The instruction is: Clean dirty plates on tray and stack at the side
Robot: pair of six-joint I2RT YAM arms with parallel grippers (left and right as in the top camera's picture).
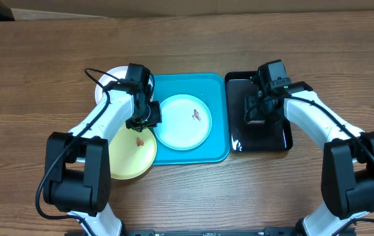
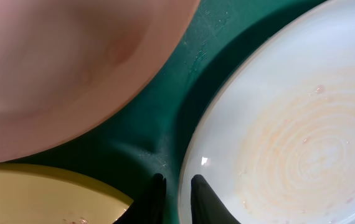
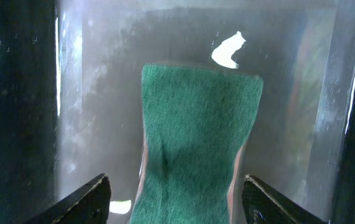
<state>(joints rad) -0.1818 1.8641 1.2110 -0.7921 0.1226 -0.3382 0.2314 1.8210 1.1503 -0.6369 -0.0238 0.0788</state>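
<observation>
While the mint-blue plate (image 1: 182, 122) lies flat on the tray (image 1: 213, 85), smeared face up, left claw (image 2: 177, 182) pinches its rim; right claw (image 3: 176, 186) gapes wide astride the sponge (image 3: 196, 137).

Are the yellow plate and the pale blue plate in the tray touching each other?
Apart. The left wrist view shows a strip of bare tray between the yellow plate and the pale blue plate.
</observation>
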